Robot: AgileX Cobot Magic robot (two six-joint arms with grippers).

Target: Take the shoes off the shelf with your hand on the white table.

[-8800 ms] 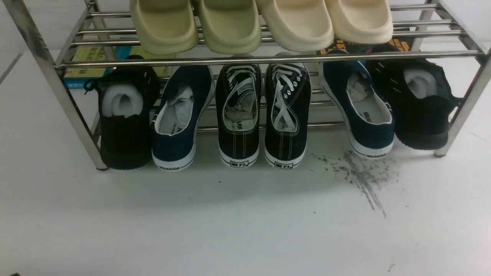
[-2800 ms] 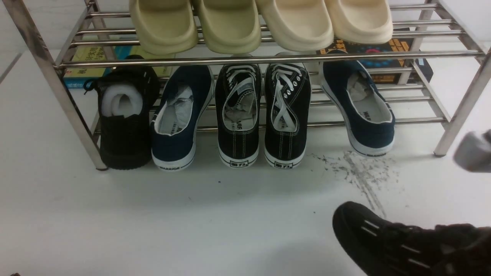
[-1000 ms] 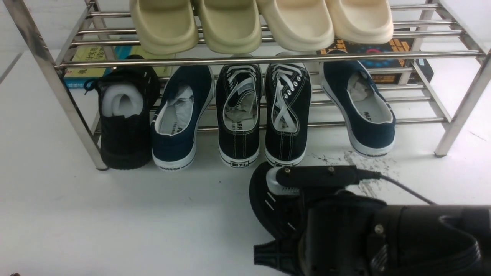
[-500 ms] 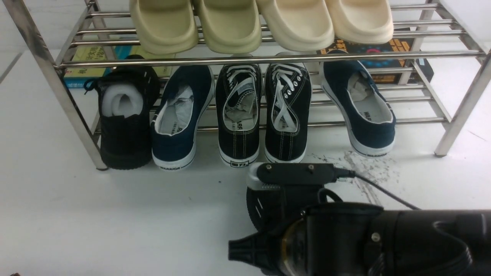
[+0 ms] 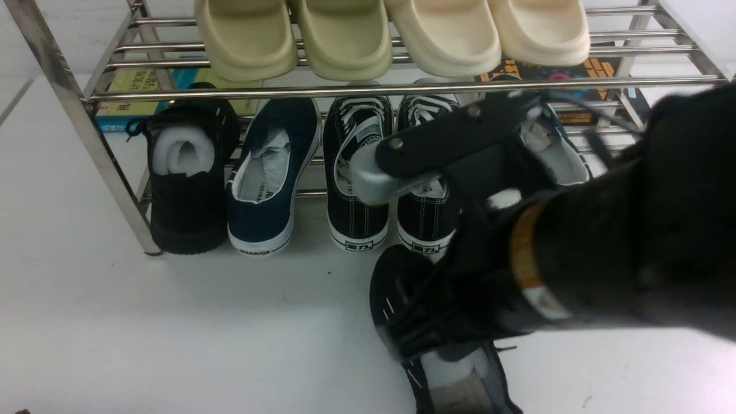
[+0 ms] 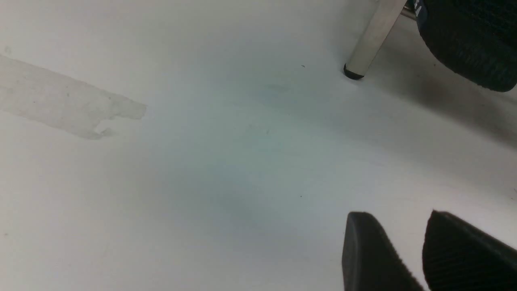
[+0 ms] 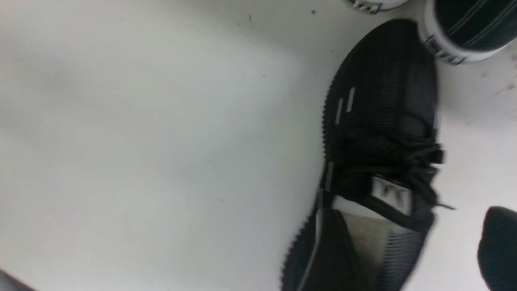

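Observation:
One black mesh shoe (image 5: 394, 293) lies on the white table (image 5: 172, 333) in front of the shelf (image 5: 287, 91), toe toward the rack; the right wrist view shows it (image 7: 379, 121) flat on the table. Its mate (image 5: 187, 172) leans on the lower tier at the far left. My right gripper (image 5: 437, 336) hovers over the lying shoe, open and off it, one finger (image 7: 499, 246) beside its heel. The bulky right arm hides the rack's right half. My left gripper (image 6: 398, 214) stands open and empty over bare table near the rack's left leg (image 6: 369, 40).
On the lower tier stand a navy slip-on (image 5: 264, 172) and two black canvas sneakers with white laces (image 5: 359, 172). A second navy slip-on (image 5: 560, 155) is half hidden by the arm. Beige slippers (image 5: 345, 34) fill the upper tier. Books (image 5: 132, 86) lie behind the rack.
The right gripper has opened and let go of the black mesh shoe, which now rests on the table. The right arm has lifted up in front of the rack. The left gripper stayed put.

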